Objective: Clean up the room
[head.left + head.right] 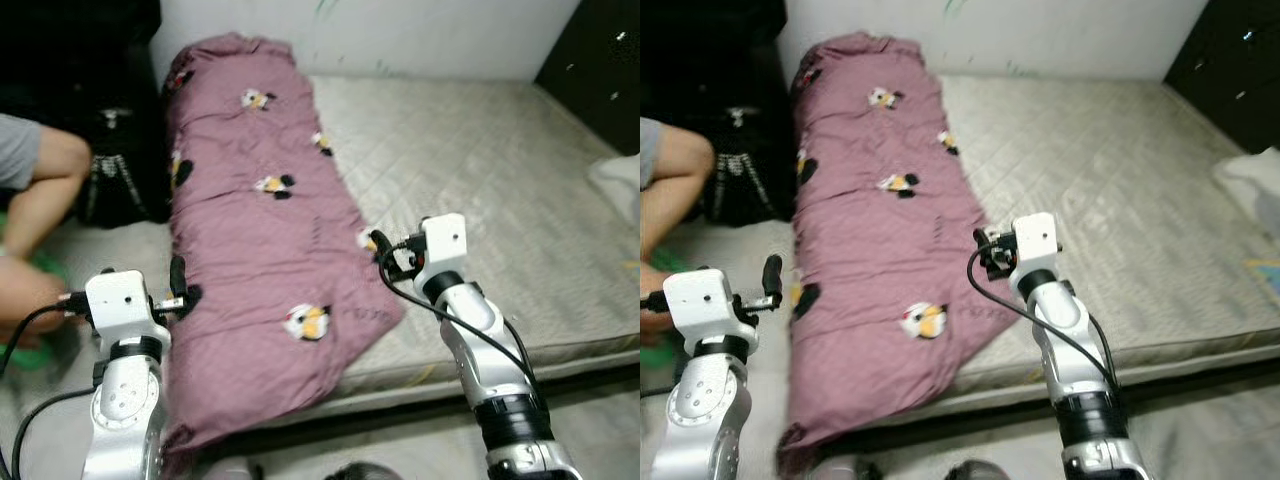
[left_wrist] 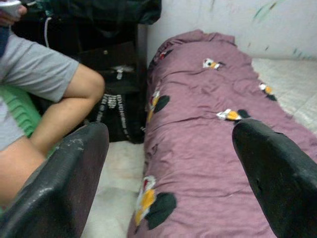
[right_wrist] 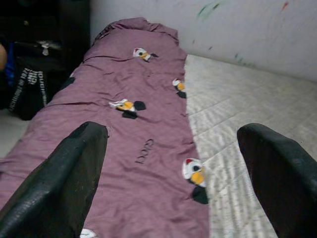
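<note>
A mauve quilt [image 1: 262, 240] printed with small cartoon figures lies folded into a long strip on a bare grey mattress [image 1: 480, 190]. Its long axis runs from 6 o'clock, at the near edge of the bed, toward 12 o'clock, where its far end touches the white wall [image 1: 420, 30]. It covers the mattress's left side, and its near end droops over the front edge toward the floor.

The left hand [image 1: 178, 285] sits at about 8 o'clock, at the quilt's left edge near its lower end, its two black fingers [image 2: 59, 183] spread wide and holding nothing. The right hand [image 1: 385, 255] sits near the centre of the scene at the quilt's right edge, where fabric meets bare mattress; its fingers [image 3: 69, 173] are also spread apart and empty.

At 9 o'clock, beside the bed, a person [image 1: 30, 200] sits with bent bare legs and a grey garment. A black bag [image 1: 120, 170] with white lettered straps stands between the person and the quilt; what it holds cannot be seen. Something green [image 1: 40, 275] lies under the person. Dark furniture [image 1: 600, 70] stands at 2 o'clock, with a pale object [image 1: 620, 180] on the mattress's right edge.
</note>
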You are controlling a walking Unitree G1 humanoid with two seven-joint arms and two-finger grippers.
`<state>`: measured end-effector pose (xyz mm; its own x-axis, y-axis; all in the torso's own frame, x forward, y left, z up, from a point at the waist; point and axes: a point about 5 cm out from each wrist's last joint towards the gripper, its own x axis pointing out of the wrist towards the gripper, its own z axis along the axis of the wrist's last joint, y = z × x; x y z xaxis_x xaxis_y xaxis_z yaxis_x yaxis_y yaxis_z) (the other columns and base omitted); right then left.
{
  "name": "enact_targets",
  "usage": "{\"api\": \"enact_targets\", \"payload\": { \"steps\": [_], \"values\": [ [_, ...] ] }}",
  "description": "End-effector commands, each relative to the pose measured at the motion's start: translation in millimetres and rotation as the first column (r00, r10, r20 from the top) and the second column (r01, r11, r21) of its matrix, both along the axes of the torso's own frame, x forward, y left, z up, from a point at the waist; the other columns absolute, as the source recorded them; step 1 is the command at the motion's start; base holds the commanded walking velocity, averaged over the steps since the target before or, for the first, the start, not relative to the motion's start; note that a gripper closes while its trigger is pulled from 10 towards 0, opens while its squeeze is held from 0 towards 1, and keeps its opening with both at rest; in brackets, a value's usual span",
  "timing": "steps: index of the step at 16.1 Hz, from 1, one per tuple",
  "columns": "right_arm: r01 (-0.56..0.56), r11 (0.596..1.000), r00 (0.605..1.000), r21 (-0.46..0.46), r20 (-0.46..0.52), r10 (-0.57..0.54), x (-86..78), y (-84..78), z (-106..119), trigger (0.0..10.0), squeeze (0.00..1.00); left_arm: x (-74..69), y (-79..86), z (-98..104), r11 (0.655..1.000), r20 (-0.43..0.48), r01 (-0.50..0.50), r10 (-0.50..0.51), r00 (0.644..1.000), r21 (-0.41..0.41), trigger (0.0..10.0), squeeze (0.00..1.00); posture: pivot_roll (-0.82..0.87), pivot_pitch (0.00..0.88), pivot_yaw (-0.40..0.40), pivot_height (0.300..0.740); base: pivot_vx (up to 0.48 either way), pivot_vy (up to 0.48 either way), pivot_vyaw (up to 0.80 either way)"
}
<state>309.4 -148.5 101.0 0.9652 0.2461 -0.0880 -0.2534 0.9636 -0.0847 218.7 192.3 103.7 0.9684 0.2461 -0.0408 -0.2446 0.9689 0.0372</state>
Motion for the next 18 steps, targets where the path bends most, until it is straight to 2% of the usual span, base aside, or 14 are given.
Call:
{"api": "enact_targets", "payload": {
  "steps": [1,3,9,15,18],
  "values": [
    [0.010,1.000,1.000,-0.005,0.016,-0.010,1.3,-5.5,3.8,10.0,0.00,1.5,-2.8,4.0,1.000,0.012,0.008,-0.009,1.000,0.014,10.0,0.00,0.02,0.000,-0.071,0.740,0.000,0.000,0.00],
    [0.009,1.000,1.000,-0.001,0.025,-0.009,2.2,-3.8,5.6,10.0,0.00,2.3,-2.2,8.7,0.998,0.021,0.015,-0.016,1.000,0.062,10.0,0.00,0.02,0.000,-0.065,0.740,0.000,0.000,0.00],
    [0.009,0.999,0.999,0.040,0.045,-0.011,6.2,0.1,12.9,10.0,0.00,-6.7,8.9,13.8,0.995,0.025,-0.053,0.051,0.998,0.085,10.0,0.00,0.03,0.000,-0.069,0.740,0.000,0.000,0.00],
    [-0.007,0.999,0.999,0.054,0.050,0.004,7.8,7.1,14.3,10.0,0.00,-7.4,15.2,16.5,0.991,0.026,-0.080,0.078,0.997,0.109,10.0,0.00,0.03,0.000,-0.064,0.666,0.000,0.000,0.00],
    [-0.003,0.999,0.999,0.050,0.045,0.000,5.6,4.0,12.5,10.0,0.00,-8.6,9.4,12.3,0.990,0.007,-0.081,0.081,0.997,0.114,10.0,0.00,0.03,0.000,-0.063,0.626,0.000,0.000,0.00]
  ]
}}
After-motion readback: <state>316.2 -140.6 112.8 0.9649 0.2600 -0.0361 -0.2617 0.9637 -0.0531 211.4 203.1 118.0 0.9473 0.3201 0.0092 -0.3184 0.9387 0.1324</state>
